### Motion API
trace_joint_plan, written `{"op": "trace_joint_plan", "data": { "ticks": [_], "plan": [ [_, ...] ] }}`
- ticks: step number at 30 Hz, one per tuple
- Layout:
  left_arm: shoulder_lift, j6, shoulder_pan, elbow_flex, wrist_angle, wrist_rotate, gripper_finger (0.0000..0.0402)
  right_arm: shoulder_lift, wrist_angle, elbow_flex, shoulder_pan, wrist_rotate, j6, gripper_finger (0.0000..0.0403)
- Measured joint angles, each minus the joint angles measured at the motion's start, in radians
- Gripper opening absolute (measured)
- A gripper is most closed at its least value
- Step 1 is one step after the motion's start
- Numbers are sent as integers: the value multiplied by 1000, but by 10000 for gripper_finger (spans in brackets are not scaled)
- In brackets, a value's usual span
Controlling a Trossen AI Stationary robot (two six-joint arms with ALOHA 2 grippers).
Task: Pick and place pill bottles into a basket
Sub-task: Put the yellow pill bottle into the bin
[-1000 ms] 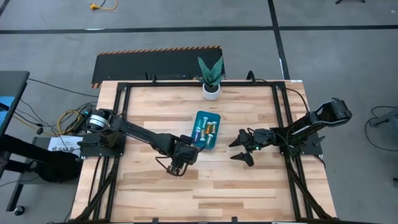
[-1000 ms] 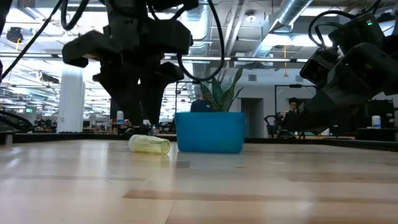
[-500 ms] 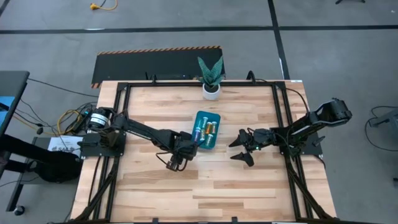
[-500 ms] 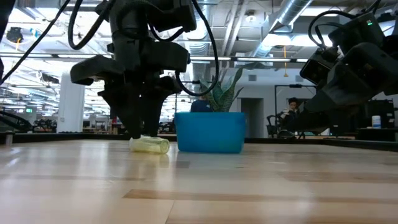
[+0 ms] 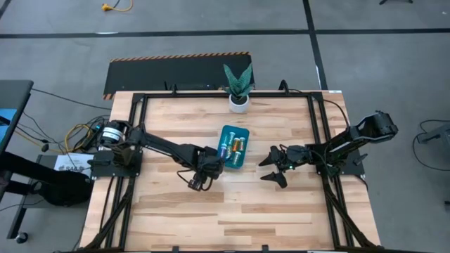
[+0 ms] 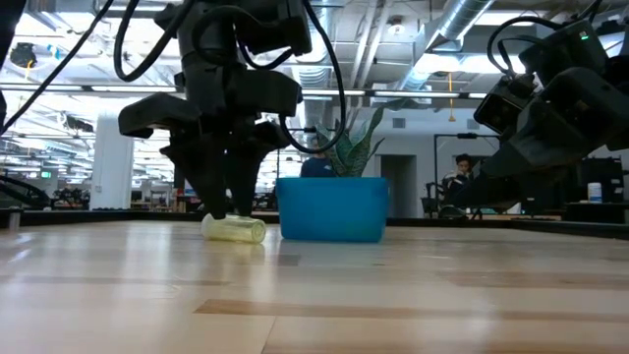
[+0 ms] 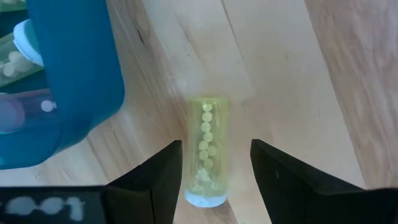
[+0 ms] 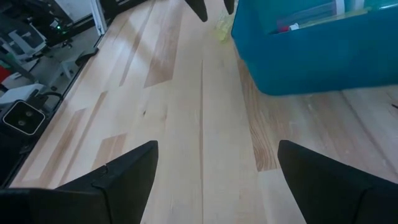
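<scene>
Seen from above, the left claw (image 5: 202, 174) is hanging over the pale wooden table (image 5: 176, 218), just beside the near left corner of the teal-blue rounded plastic basket (image 5: 242, 160), which is already holding several small translucent pill bottles (image 5: 233, 146). The right claw (image 5: 275, 167) is waiting well to the basket's right, its fingers spread wide and gripping nothing. A white pot with a green plant (image 5: 238, 103) is standing at the table's far edge.

From table height, the left claw (image 6: 228, 208) is reaching down to a yellow translucent pill bottle (image 6: 234, 228) lying on its side just left of the basket (image 6: 331, 208).

Through the left wrist camera, the claw's two dark fingers (image 7: 155, 183) are standing spread on either side of the yellow bottle (image 7: 206, 155), not pinching it; its pale cap is pointing toward the camera, and the basket wall (image 7: 81, 81) is close alongside.

Through the right wrist camera, the right claw's fingers (image 8: 121, 171) are also spread, facing the basket (image 8: 311, 56).

The step in hand appears to be grasping this last loose bottle. The next move likely calls for squeezing squarely across its body, lifting clear of the wall, then carrying it over the basket and releasing.
</scene>
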Motion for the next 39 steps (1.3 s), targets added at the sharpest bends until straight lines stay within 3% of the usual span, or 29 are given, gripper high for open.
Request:
{"op": "trace_joint_plan", "data": {
  "ticks": [9, 19, 33, 39],
  "plan": [
    [9, 16, 3, 1, 8, 2, 180, 0, 0, 0, 0, 51, 0, 327],
    [67, 30, 37, 1, 30, 130, 180, 0, 0, 0, 0, 56, 0, 327],
    [67, 8, 43, 1, 32, 130, 180, 0, 0, 0, 0, 56, 0, 327],
    [67, 5, 38, 1, 28, 134, 138, 0, 0, 0, 0, 56, 0, 327]
  ]
}}
